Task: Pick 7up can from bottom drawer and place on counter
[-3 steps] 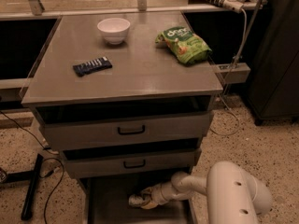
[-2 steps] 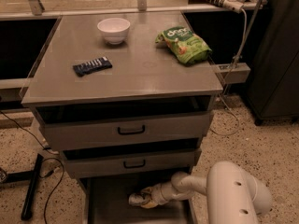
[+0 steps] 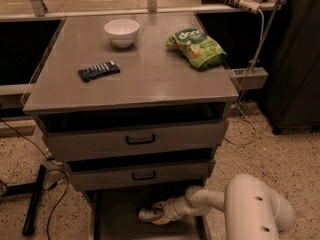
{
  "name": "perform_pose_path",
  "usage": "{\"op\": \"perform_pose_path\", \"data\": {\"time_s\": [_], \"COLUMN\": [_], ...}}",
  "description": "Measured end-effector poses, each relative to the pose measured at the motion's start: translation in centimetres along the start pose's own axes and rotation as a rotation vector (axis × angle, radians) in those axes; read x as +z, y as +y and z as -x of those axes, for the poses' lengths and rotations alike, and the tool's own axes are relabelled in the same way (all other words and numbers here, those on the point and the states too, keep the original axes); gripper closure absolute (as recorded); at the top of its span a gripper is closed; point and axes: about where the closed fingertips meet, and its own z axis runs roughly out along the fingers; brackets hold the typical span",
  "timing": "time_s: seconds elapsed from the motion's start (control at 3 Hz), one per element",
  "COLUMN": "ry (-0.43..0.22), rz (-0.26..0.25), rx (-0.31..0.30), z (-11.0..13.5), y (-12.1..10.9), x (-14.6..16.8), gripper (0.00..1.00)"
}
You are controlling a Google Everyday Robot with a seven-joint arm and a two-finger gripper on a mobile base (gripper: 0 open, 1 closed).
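The 7up can (image 3: 146,214) lies on its side on the floor of the bottom drawer (image 3: 117,219), which is pulled out below the two handled drawers. My gripper (image 3: 156,214) reaches into that drawer from the right at the end of the white arm (image 3: 252,211), and sits right against the can's right end. The counter (image 3: 150,79) is the flat grey top of the cabinet, well above the gripper.
On the counter stand a white bowl (image 3: 121,32), a dark blue snack bar (image 3: 98,70) and a green snack bag (image 3: 196,47). Two grey drawers with black handles (image 3: 140,139) overhang the bottom drawer. Cables and a black stand leg (image 3: 34,199) lie on the floor at left.
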Motion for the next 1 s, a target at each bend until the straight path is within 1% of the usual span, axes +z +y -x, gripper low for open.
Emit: {"op": "perform_pose_path", "data": {"time_s": [0.33, 0.67, 1.0], "ry": [-0.003, -0.019, -0.006], "rz": [-0.012, -0.024, -0.073], "rx": [0.017, 0.018, 0.002], "z": [0.1, 1.2, 2.9], "y": [0.6, 1.3, 1.7], "x": [-1.3, -4.6, -10.8], "gripper": [1.0, 1.0, 1.0]}}
